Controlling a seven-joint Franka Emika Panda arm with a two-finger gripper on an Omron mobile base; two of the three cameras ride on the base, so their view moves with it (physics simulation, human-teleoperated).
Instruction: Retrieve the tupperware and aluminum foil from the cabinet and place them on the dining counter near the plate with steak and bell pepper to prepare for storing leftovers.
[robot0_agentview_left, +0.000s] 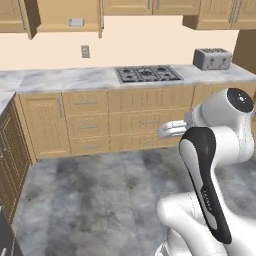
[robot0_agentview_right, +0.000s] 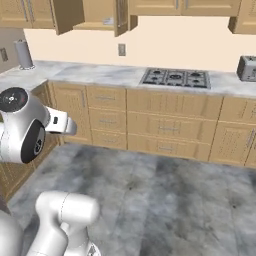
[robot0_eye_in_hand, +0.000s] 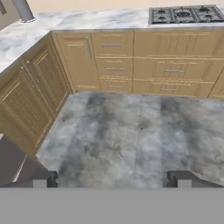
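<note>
Facing the stove (robot0_agentview_left: 148, 74) from mid-floor, the empty gripper (robot0_eye_in_hand: 112, 179) hangs with fingers spread, so fetching seems barely begun: next, approach the open cabinet (robot0_agentview_right: 90, 15) up-left of it, where a pale item, maybe the tupperware (robot0_agentview_left: 76, 22), sits.

- Gas hob (robot0_agentview_left: 148, 74) set in the marble surface (robot0_agentview_left: 60, 78)
- Toaster (robot0_agentview_left: 212, 59) right of the hob
- Drawers (robot0_agentview_right: 105, 120) beneath
- Grey mottled floor (robot0_eye_in_hand: 131, 135)
</note>
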